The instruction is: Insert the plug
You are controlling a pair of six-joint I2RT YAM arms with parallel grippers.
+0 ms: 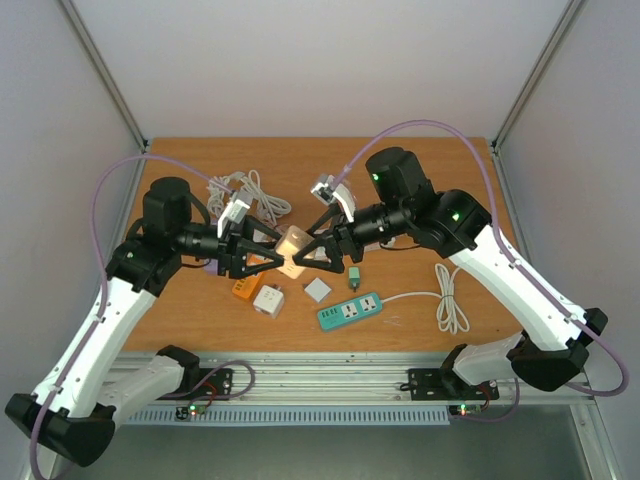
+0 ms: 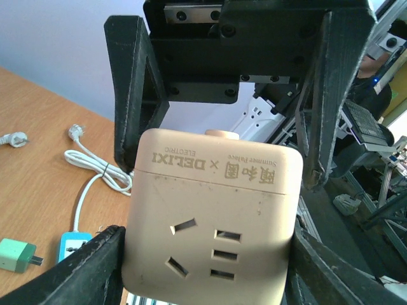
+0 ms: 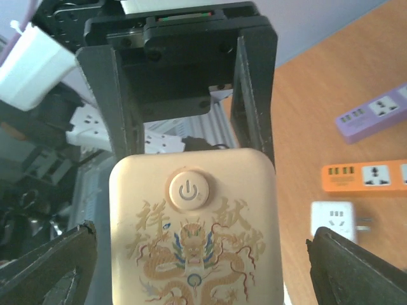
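Midair, the left hand [image 2: 206, 264] pinches the beige socket cube [image 1: 292, 245] (its 5 slots face that wrist camera). The right hand [image 3: 197, 270] flanks it, fingers [image 3: 44, 267] spread.

Beige rounded-cube plastic power socket [image 1: 292, 246] [image 2: 213, 219] [image 3: 194, 235], held off the table [image 1: 430, 175], outlet-slot face one side, power button and dragon print opposite.

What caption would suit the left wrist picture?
Left end effector clamps a beige socket cube, outlets facing the camera.
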